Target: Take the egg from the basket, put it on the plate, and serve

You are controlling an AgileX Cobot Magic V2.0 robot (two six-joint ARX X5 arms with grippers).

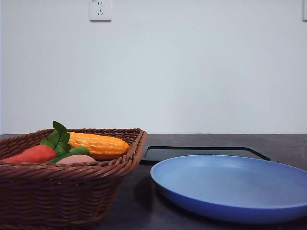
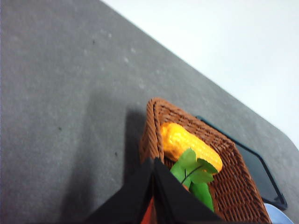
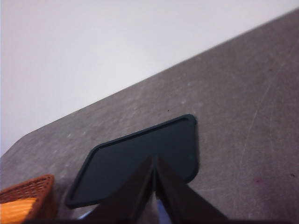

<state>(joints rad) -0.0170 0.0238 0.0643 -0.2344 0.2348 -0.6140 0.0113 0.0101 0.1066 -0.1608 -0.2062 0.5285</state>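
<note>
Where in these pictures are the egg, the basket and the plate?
egg (image 1: 76, 159), front view, its visible pinkish top.
basket (image 1: 72, 170), front view, near braided rim.
plate (image 1: 230, 211), front view, near outer wall.

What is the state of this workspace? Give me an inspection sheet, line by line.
Surface: dark grey table, speckled, faint scratches.
Job's things: egg lies in the wicker basket beside the carrot; light-blue plate bare, right of the basket.
Clutter: carrot with green leaves and corn cob in the basket; black tray behind the plate.
Grippers: left tool shut, short of the basket; right tool shut, short of the tray.
Cables: nothing seen.
Surroundings: plain white wall, wall socket.
</note>
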